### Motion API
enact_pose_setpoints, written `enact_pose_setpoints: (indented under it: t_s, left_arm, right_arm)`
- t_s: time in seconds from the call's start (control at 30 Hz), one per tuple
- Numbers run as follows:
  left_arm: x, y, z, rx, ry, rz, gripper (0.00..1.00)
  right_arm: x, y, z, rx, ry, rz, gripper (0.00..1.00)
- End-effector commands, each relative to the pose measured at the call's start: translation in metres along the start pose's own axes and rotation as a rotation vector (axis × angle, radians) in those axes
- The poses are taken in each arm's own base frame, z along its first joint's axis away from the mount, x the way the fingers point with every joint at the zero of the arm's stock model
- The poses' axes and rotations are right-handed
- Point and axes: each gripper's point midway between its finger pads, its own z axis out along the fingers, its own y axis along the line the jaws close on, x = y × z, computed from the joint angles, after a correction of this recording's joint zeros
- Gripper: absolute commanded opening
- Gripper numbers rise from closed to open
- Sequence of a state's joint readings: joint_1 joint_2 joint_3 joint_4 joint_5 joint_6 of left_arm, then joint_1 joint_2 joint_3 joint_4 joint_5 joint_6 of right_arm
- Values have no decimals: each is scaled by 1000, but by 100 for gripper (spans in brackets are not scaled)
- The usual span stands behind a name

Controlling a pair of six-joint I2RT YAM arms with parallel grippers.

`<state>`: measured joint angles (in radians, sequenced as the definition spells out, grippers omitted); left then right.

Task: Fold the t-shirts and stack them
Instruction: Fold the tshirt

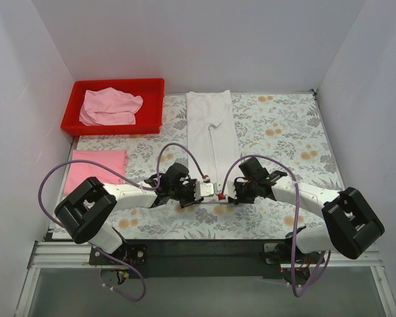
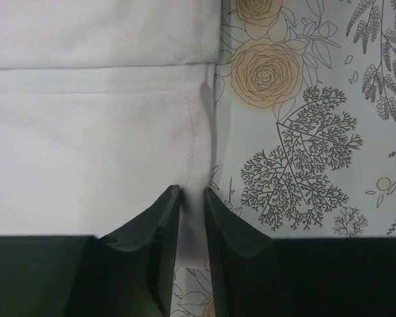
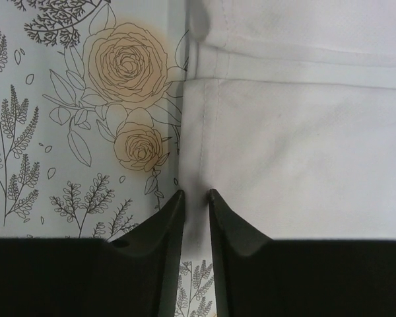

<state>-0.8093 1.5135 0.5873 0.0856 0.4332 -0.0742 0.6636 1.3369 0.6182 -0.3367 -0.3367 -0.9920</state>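
Surface: floral-print table [image 1: 284, 132], white walls around.
Red bin [image 1: 119, 82]: far left corner; crumpled pink shirt [image 1: 109, 107] inside.
Folded pink shirt [image 1: 98, 168]: flat, left side, nearer than the bin.
Left gripper [image 1: 208, 191]: jaws narrow, pinching the near left hem.
White t-shirt [image 1: 211, 129]: long folded strip, table centre.
Right gripper [image 1: 223, 193]: jaws narrow, pinching the near right hem.

A long shirt [image 1: 211, 139] lies down the middle of the surface [image 1: 284, 139], its near corners pinched between the left fingers [image 2: 152, 224] and the right fingers [image 3: 158, 224]. At the far left a bin [image 1: 69, 122] holds a loose shirt [image 1: 109, 107], and a folded shirt [image 1: 96, 168] lies just before the bin.
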Motion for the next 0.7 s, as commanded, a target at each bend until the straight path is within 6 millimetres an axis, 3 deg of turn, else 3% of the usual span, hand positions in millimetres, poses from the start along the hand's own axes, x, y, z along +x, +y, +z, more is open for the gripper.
enact_pose_setpoints:
  t_s: [0.0, 0.13, 0.23, 0.33, 0.5, 0.57, 0.67]
  left_arm:
    - [29, -8, 3, 28, 114, -3, 19]
    - [33, -12, 1, 50, 133, -7, 5]
    - [20, -13, -2, 60, 91, -5, 2]
    - [-10, -20, -14, 84, -4, -1, 0]
    - [-41, -52, -38, 182, -80, 11, 0]
    - [-43, -65, -45, 209, -83, 2, 0]
    - [-51, -67, -57, 204, -99, -23, 0]
  right_arm:
    - [30, 26, 10, -66, 93, 40, 24]
    - [35, 32, 11, -88, 108, 52, 8]
    - [26, 31, 9, -91, 88, 74, 2]
    - [7, 35, -1, -100, 34, 74, 1]
    - [-42, 67, -25, -161, -117, 41, 1]
    - [-43, 76, -32, -203, -106, 64, 1]
    - [-52, 66, -43, -139, -142, 17, 1]
